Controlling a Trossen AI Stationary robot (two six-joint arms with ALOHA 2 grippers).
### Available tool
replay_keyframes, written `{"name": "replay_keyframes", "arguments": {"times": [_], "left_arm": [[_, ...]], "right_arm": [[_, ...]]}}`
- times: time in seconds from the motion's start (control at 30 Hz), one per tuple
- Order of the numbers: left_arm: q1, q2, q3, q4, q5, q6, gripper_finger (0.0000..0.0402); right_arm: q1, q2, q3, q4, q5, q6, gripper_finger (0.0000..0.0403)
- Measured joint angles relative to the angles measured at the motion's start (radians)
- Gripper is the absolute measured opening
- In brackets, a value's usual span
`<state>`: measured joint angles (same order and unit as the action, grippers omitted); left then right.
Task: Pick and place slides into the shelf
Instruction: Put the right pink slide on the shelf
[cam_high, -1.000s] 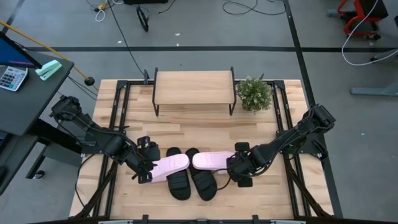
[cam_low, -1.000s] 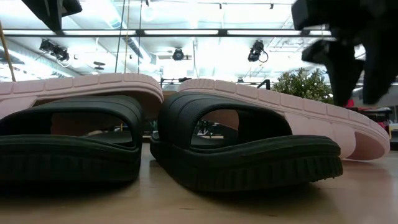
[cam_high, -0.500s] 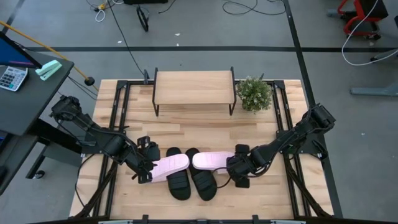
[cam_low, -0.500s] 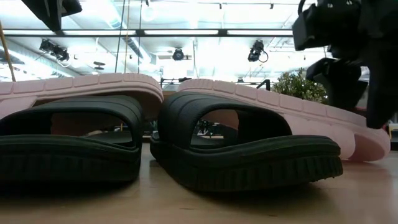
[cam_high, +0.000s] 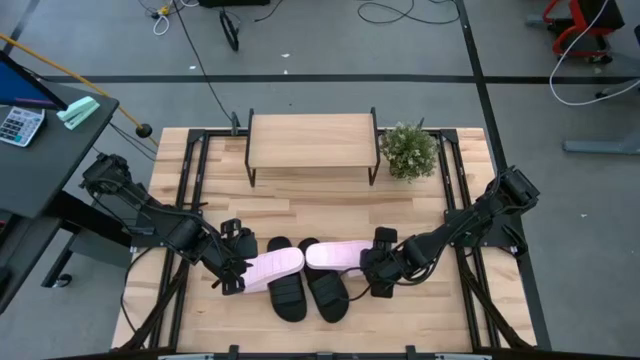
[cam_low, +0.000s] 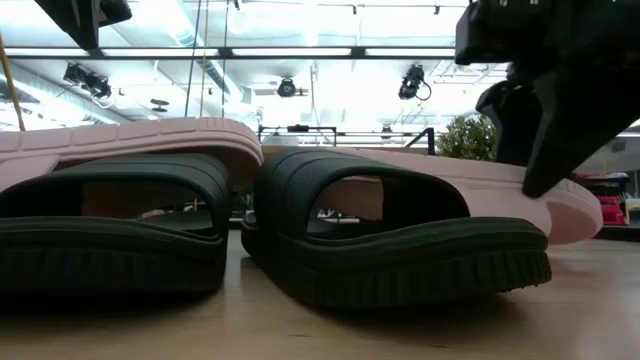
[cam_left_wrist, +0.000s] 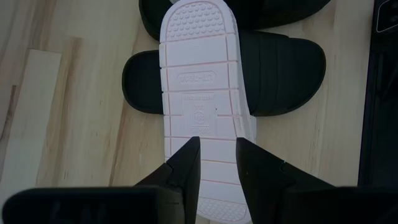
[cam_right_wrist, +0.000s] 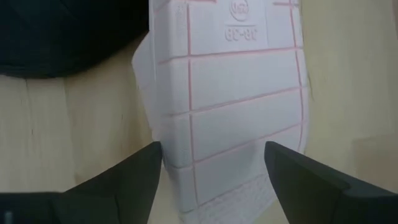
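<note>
Right gripper straddling the toe end of a pink slide that lies crosswise, sole up.

Near edge: the two black slides (cam_high: 305, 290) side by side. Across them lie the right pink slide (cam_high: 338, 257), long axis left-right, toe end between the wide-spread fingers of the right gripper (cam_high: 379, 262), not yet pinched, and the left pink slide (cam_high: 272, 265), its toe end below the part-open left gripper (cam_high: 231, 270). The shelf (cam_high: 311, 140) stands well beyond, at the far edge.

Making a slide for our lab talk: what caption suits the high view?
Both grippers, left and right, at upturned pink slides lying across the black pair; shelf empty.
</note>
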<state>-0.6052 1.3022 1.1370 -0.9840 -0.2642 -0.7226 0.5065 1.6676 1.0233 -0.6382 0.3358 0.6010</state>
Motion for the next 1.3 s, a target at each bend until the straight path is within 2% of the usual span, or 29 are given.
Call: {"name": "replay_keyframes", "arguments": {"times": [0.2,0.5,0.63,0.9,1.07,1.3], "left_arm": [[0.0,0.0,0.0,0.0,0.0,0.0,0.0107],[-0.001,-0.001,0.0,0.0,-0.001,0.0,0.0107],[-0.001,-0.001,0.0,0.001,-0.001,0.0,0.0107],[-0.001,-0.001,0.0,0.001,-0.004,0.0,0.0107],[-0.001,-0.001,0.0,0.001,-0.004,0.0,0.0107],[-0.001,0.0,0.0,0.001,-0.004,0.0,0.0107]], "right_arm": [[0.0,0.023,-0.025,0.043,0.013,0.0,0.029],[0.003,0.021,-0.212,0.298,0.024,0.058,0.0282],[0.003,0.021,-0.217,0.304,0.018,0.059,0.024],[0.001,0.027,-0.176,0.287,-0.028,0.028,0.0095],[0.003,0.022,-0.135,0.227,-0.043,0.027,0.0084],[0.004,0.02,0.011,-0.071,-0.034,0.005,0.0064]]}}
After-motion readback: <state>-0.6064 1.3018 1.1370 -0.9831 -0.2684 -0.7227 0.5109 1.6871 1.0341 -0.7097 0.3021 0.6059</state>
